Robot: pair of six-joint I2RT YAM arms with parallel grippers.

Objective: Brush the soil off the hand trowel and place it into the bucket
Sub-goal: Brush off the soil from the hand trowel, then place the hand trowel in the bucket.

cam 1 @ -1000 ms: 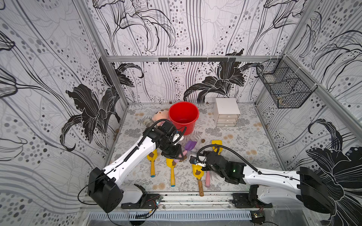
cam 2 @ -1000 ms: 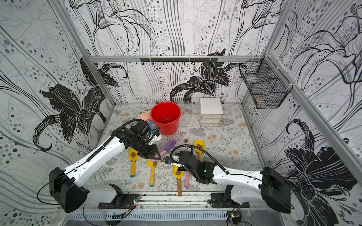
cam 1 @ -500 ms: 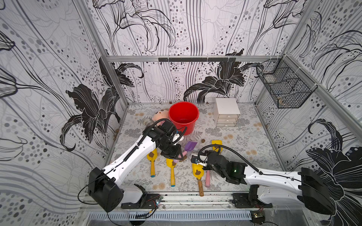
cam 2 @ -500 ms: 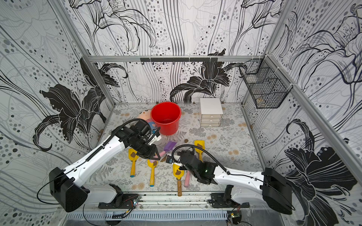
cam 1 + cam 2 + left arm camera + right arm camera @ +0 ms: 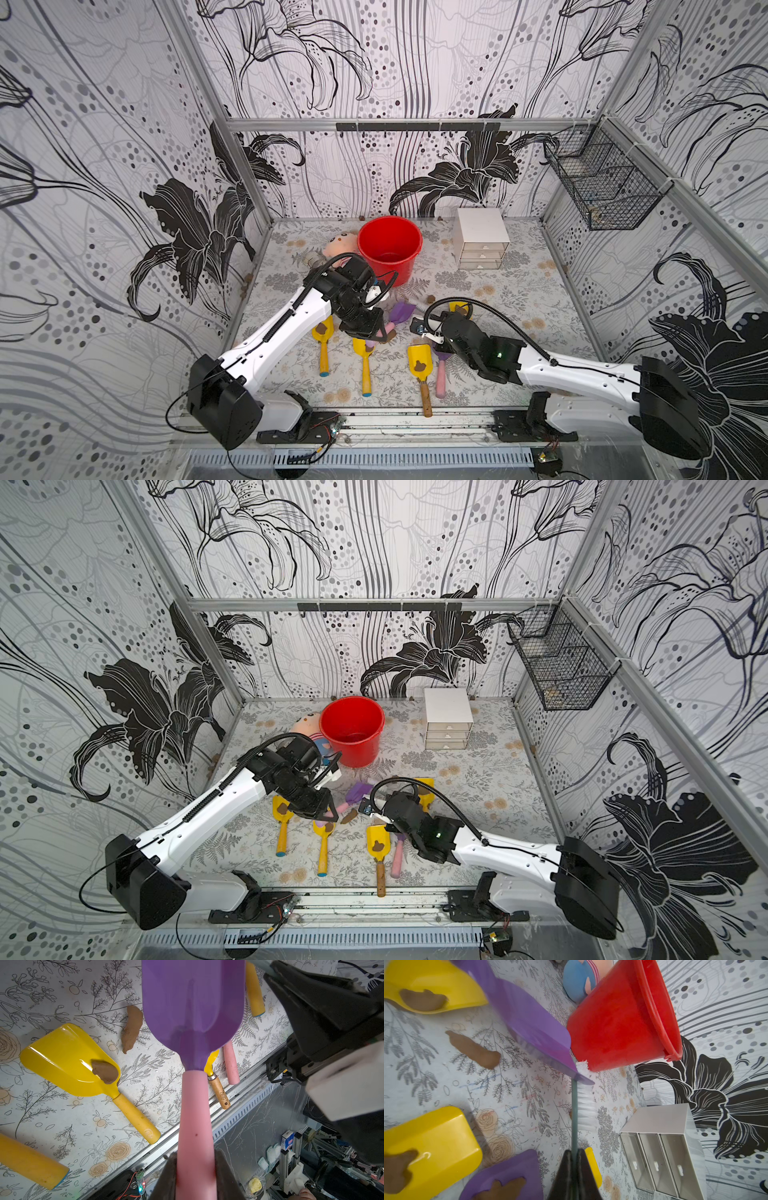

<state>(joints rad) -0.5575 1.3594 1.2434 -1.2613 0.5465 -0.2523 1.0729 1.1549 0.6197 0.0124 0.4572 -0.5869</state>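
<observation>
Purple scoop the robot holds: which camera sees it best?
The left wrist view: the purple plastic trowel with a pink handle fills it, gripped by the left pincer. The right wrist view shows only its blade; both top views show it small and partly hidden.

- The trowel [image 5: 192, 1001] I hold: purple blade, pink handle.
- Other trowels [image 5: 62, 1057]: yellow, one purple.
- Bucket [image 5: 405, 270]: bright red.
- Soil clump [image 5: 132, 1026]: dull brown (like clay).
- Mat [image 5: 498, 299]: grey leaves, tan roses.
- Walls [image 5: 104, 166]: black-and-white lilies, grey dots.
- My brush [image 5: 584, 1105]: white bristles, teal spine.
</observation>
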